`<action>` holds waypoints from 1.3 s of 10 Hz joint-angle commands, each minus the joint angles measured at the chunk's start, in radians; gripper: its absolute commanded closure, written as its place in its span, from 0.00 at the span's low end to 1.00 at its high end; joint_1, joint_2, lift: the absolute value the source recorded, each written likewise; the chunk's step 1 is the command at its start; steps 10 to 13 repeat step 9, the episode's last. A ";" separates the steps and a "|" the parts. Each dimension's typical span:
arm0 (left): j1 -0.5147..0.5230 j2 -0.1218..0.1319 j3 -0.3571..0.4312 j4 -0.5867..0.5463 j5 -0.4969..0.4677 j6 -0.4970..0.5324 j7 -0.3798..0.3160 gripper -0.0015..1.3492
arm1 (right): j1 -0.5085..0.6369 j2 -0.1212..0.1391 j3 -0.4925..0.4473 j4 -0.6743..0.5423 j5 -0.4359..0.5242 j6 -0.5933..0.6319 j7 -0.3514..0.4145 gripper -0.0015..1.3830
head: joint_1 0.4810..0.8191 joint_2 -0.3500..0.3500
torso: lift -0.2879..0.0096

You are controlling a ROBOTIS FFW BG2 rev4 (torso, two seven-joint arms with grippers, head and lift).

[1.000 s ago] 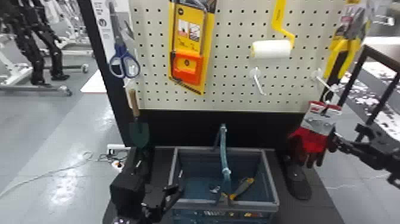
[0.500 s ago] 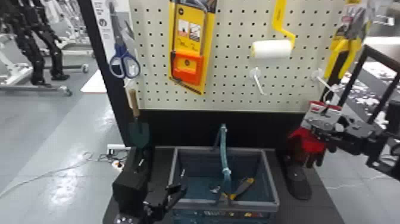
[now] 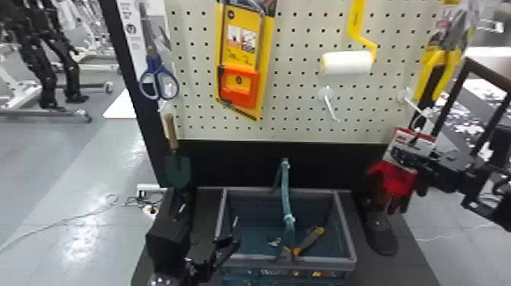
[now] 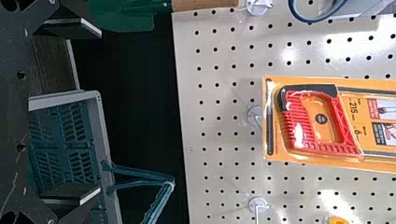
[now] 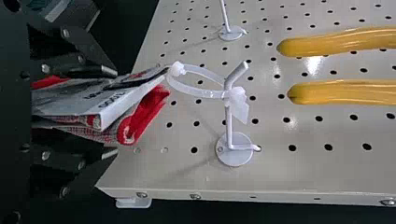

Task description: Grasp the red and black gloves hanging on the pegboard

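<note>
Head view puts my right gripper (image 3: 412, 171) at the lower right corner of the pegboard (image 3: 296, 99), level with the red and black gloves (image 3: 391, 182). They hang there below the yellow-handled pliers (image 3: 437, 64). On the right wrist view the gripper is open and its two fingers straddle the gloves and their card. One finger (image 5: 88, 70) touches the card; the other sits just beside the red cuff with a thin dark gap between. A white zip tie (image 5: 196, 84) holds the gloves to a white hook (image 5: 231, 116) on the board. My left gripper (image 3: 222, 247) is low on the left, at the near corner of the blue basket (image 3: 344, 228) on the worktop (image 3: 410, 266). Its fingers are spread wide and hold nothing.
</note>
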 commanded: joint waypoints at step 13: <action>0.002 -0.001 -0.001 0.002 0.000 -0.002 0.000 0.10 | 0.016 0.005 -0.004 -0.001 -0.013 -0.009 0.002 0.93 | 0.20 0.50 | 0.63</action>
